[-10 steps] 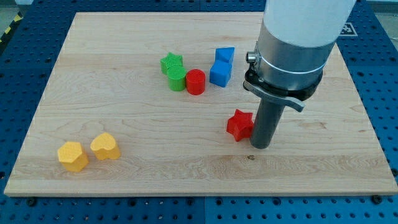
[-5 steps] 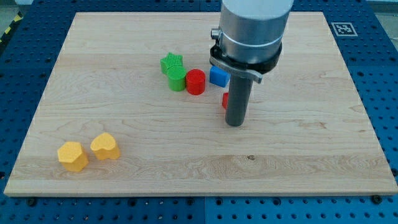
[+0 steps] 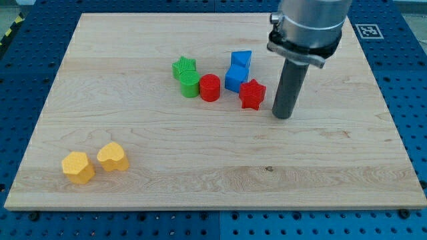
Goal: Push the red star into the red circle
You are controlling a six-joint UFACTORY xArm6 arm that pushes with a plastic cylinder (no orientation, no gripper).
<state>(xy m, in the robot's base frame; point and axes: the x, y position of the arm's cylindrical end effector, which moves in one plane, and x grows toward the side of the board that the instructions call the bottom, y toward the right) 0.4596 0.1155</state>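
The red star (image 3: 252,94) lies on the wooden counter (image 3: 133,147) a little right of the frame's centre, in its upper half. It sits just beside the lower blue block (image 3: 235,79), close to or touching its lower right corner; contact cannot be told for sure. A second blue block (image 3: 241,59) stands directly above the first, touching it.

The red circle (image 3: 209,87), a short cylinder, is to the left of the star with a clear strip of wood between them. On the circle's left sits a green cylinder (image 3: 189,85), close against it, and a green star (image 3: 184,67) touches that cylinder from the upper left.

My tip (image 3: 283,117) rests on the counter to the right of the red star and slightly lower in the frame, near it but apart. The arm carries a plain rod as its end effector, so it holds nothing and has no opening to describe.

In the lower left of the frame two yellow blocks lie side by side, well apart from everything else: a yellow hexagon-like block (image 3: 78,167) and a yellow heart-like block (image 3: 113,156).
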